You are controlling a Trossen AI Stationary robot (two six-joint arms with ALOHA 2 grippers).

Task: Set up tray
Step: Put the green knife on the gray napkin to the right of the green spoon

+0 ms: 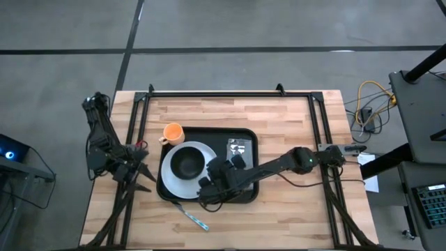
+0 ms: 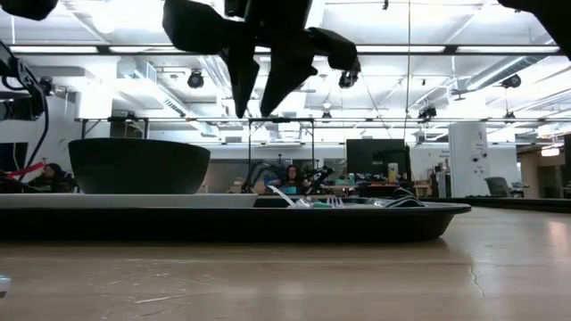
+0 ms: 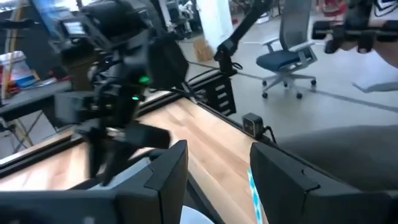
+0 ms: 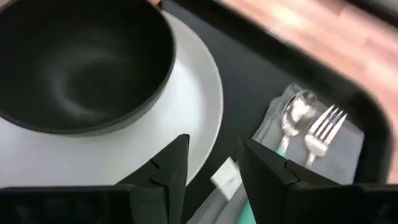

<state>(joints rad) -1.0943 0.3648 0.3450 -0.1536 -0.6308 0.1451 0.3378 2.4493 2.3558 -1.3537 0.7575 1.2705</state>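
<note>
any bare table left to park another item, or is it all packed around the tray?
Free: the wide wood strip right of the tray, and the band behind it toward the far rail. Crowded: the tray, filled by plate, bowl and napkin, right gripper above; orange cup at its corner; utensil in front.
</note>
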